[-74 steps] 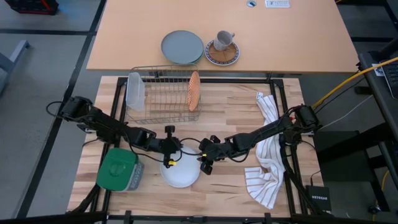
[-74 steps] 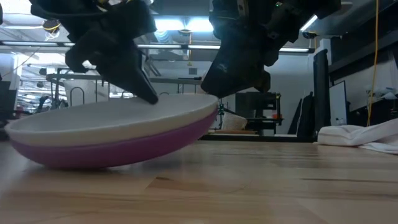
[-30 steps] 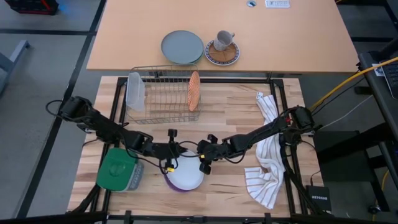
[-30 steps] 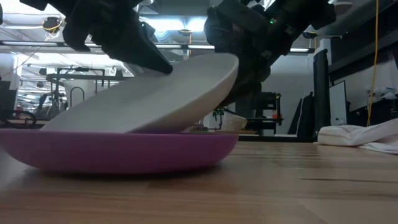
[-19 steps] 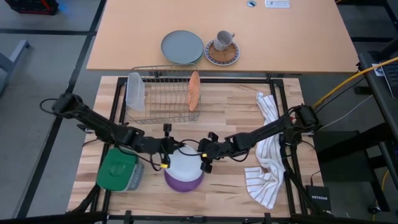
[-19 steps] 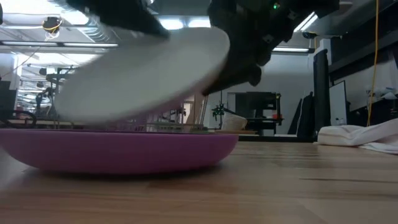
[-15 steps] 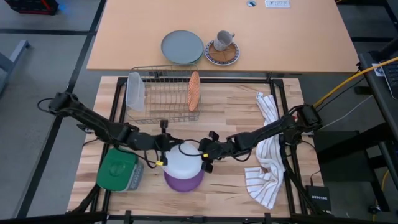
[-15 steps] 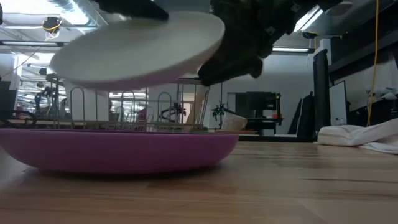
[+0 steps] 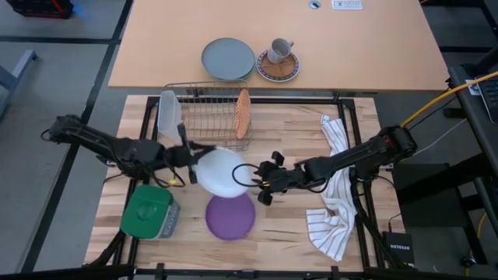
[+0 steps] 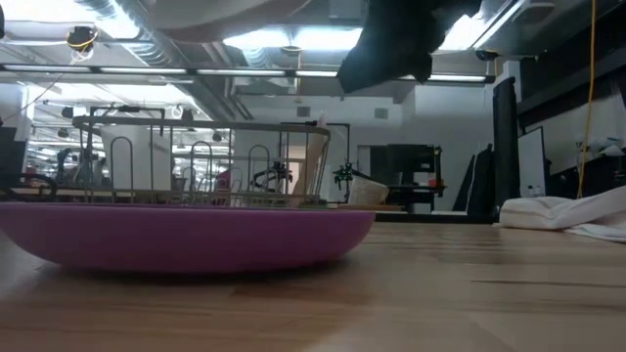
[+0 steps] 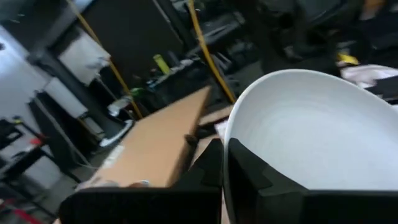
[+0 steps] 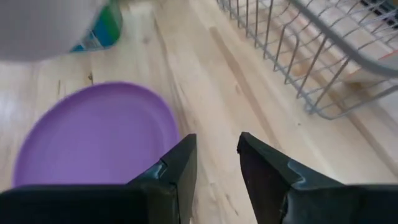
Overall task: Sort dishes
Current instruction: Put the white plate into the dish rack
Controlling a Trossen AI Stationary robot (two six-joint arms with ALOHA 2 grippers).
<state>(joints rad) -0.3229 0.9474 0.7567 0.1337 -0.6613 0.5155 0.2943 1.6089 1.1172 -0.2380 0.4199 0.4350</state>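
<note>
My left gripper [image 9: 191, 165] is shut on the plain white plate [image 9: 221, 172], held in the air between the wire rack [image 9: 204, 117] and the purple plate [image 9: 230, 217]. The purple plate lies flat on the wooden table; it also shows in the low view [image 10: 186, 237] and the right wrist view [image 12: 93, 140]. The orange-red plate [image 9: 243, 113] stands on edge in the rack's right end. My right gripper [image 9: 264, 180] is open and empty just right of the white plate; in the right wrist view [image 12: 215, 165] it hovers above the table beside the purple plate. My left gripper pinches the white plate's left rim [image 11: 226, 149] between its two fingers, one finger [image 11: 252, 180] on the plate's inner face and one on its outer face. The fingers come in about level from the table's left. The plate is lifted clear of the purple plate and the table.
A green-lidded container [image 9: 148, 211] sits at the near left. A striped towel [image 9: 334, 198] lies along the right side. A clear tub [image 9: 169, 113] stands at the rack's left end. A grey-blue plate [image 9: 228, 59] and a saucer with a cup [image 9: 278, 64] sit on the far desk.
My left gripper has risen with the white plate, from tilted on the purple plate to clear of it, and carried it toward the far left, toward the rack. My right gripper has come away from the white plate's right rim and shifted slightly right. The purple plate has settled flat on the table.
</note>
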